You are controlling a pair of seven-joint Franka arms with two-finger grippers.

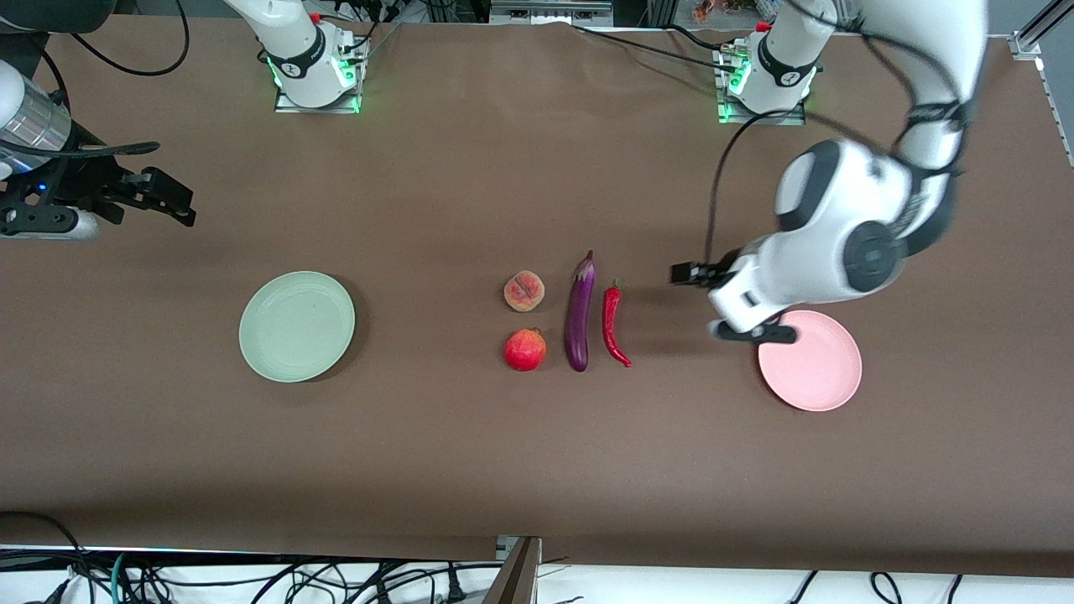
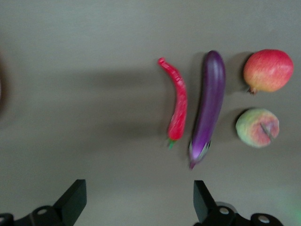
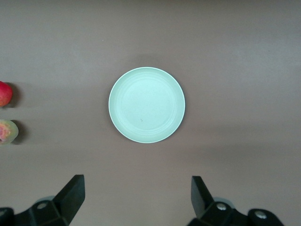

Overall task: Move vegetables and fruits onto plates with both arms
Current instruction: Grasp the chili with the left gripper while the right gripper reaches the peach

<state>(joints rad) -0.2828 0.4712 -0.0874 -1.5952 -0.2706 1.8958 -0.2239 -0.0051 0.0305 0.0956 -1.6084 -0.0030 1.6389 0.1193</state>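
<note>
Brown table before you held everything undone — both plates bare, four items unmoved, left gripper and right gripper spread, empty.

The right hand hung with its two black fingers spread wide above the brown counter, over an empty pale green plate, while the red pomegranate and the peach showed partly at the frame's edge.
</note>
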